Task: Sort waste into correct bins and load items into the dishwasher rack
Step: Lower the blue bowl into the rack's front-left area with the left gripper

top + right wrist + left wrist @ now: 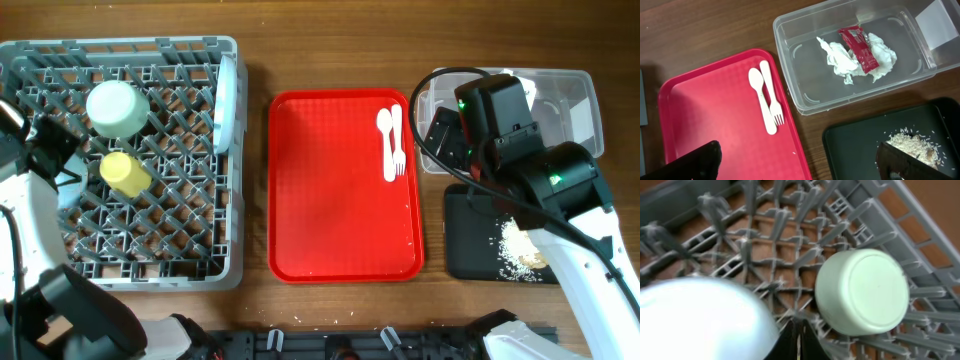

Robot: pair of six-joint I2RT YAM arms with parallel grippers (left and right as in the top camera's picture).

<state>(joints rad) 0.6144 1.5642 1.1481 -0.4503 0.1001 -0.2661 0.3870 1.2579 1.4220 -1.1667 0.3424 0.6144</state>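
Left claw (pixel 798 332), left wrist view: fingers are pressed shut to a thin seam, and nothing is seen between them. It is poised over the grey rack (pixel 920 225). One pale bowl (pixel 862 292) is set upside down among the pegs at the right. A second bowl (pixel 700 320), blurred, is seen just beside the fingers at lower left; contact cannot be told.

Right wrist view: right claw (pixel 800 167) is spread wide and empty over the right edge of the red tray (pixel 705 110). Spoon (pixel 760 100) and fork (pixel 771 95) are laid side by side near that edge. Napkin (pixel 840 57) is found in the clear tub (pixel 805 95), with the sauce packet (pixel 859 47) laid on top. Rice (pixel 912 140) is heaped toward the right of the black tray (pixel 855 145).

Overhead view: yellow cup (pixel 125 173) is lodged in the rack just below the upturned bowl. Plate (pixel 227 105) is stood on edge at the rack's right wall. Red tray is placed between the rack and the two bins.
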